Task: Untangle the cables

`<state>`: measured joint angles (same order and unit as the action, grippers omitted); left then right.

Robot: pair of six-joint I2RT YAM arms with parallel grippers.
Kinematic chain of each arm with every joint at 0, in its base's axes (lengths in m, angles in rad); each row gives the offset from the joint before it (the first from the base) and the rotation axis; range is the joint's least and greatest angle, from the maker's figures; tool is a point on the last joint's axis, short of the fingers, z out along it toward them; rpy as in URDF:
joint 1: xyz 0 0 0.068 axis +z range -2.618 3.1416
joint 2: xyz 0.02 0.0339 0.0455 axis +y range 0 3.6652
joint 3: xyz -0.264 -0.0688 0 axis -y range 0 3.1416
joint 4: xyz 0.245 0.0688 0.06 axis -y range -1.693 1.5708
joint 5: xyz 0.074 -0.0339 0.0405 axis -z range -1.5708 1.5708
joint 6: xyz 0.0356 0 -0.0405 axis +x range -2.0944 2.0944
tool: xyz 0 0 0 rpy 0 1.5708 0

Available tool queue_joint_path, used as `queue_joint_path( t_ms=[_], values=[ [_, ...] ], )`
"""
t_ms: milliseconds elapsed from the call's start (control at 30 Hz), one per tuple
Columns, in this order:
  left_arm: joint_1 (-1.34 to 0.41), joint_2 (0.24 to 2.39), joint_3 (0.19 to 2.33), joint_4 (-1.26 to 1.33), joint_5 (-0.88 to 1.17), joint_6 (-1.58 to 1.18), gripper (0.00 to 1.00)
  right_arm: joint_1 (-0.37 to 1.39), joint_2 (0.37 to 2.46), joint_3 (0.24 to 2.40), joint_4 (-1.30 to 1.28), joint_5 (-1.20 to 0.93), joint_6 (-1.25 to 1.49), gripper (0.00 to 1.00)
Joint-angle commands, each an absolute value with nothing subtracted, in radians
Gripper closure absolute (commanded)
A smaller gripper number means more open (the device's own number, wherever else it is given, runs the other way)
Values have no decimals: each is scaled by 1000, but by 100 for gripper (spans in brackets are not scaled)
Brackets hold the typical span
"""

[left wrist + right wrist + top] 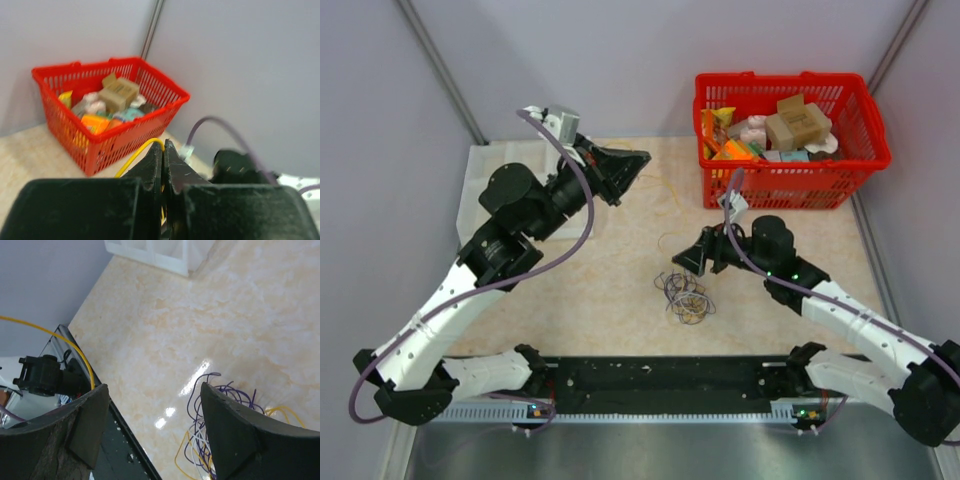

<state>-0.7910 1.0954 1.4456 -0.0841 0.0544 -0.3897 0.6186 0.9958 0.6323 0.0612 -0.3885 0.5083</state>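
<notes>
The cables lie as a small tangle of purple, yellow and whitish wires on the beige table, near the front middle. My left gripper is raised at the back left and shut on one yellow wire, which arcs out from between its tips. My right gripper is open and empty, just above and behind the tangle. In the right wrist view the tangle lies by the right finger, and the yellow wire curves past the left finger.
A red basket full of packets and boxes stands at the back right; it also shows in the left wrist view. A black rail runs along the table's front edge. Grey walls close in the sides and back.
</notes>
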Motion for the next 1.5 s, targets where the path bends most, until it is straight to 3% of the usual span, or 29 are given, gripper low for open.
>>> queue_joint_path(
  t_ms=[0, 167, 400, 733, 1000, 1267, 1300, 1367, 1467],
  values=[
    [-772, 1089, 1470, -326, 9, -289, 100, 617, 954, 722, 11, -379, 459, 26],
    [-701, 1037, 1447, -494, -49, -220, 100, 617, 948, 723, 2, -405, 466, 26],
    [-646, 1045, 1384, -660, 83, -205, 100, 617, 963, 739, 2, -420, 462, 26],
    [-646, 1037, 875, -402, 9, -483, 100, 617, 994, 713, 9, -428, 460, 27],
    [-647, 1057, 769, -452, -93, -557, 100, 617, 1002, 699, 3, -433, 459, 27],
    [-647, 1055, 689, -499, -98, -606, 50, 617, 1037, 690, 2, -434, 457, 27],
    [-647, 1060, 681, -491, -81, -594, 38, 617, 1038, 690, 2, -436, 459, 27],
    [-655, 1083, 673, -489, -92, -594, 30, 617, 1042, 687, 3, -439, 457, 27],
    [-676, 1143, 678, -474, -112, -577, 27, 617, 1046, 687, 2, -437, 456, 27]
  ],
)
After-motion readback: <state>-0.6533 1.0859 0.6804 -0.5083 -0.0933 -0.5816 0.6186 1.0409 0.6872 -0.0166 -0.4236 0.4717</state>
